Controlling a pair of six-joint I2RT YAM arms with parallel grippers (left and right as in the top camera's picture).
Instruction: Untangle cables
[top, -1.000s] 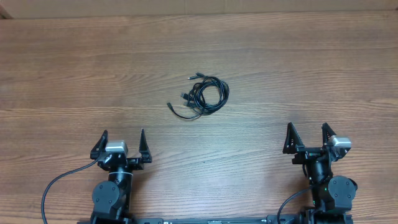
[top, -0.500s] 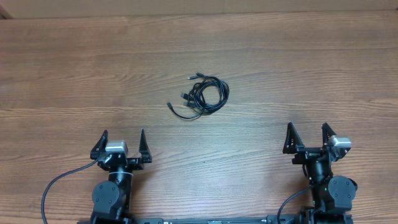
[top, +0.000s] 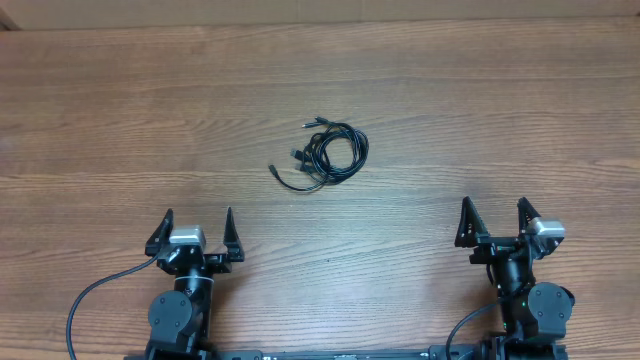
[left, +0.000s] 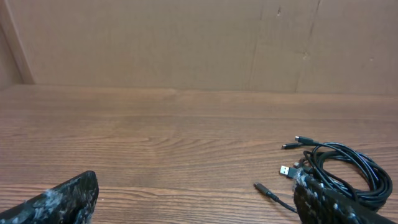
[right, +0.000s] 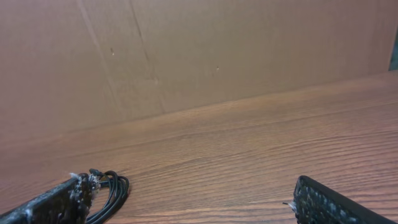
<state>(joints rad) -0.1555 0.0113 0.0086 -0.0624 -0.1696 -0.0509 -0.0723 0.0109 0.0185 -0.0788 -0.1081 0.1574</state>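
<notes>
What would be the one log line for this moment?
task: not yet begun | cables: one tangled bundle on table, untouched | left tool: open, empty | right tool: open, empty

Nothing readable in any of these shots, honestly. The cardboard wall (left: 186, 43) out ahead of the left gripper (top: 198, 213) is plain brown, and the cables (top: 322, 153) show no lettering I can make out.

A wood-grain worktop (top: 480, 120) (brown, evenly lit) runs back to a plain cardboard-coloured wall (left: 186, 43).
</notes>
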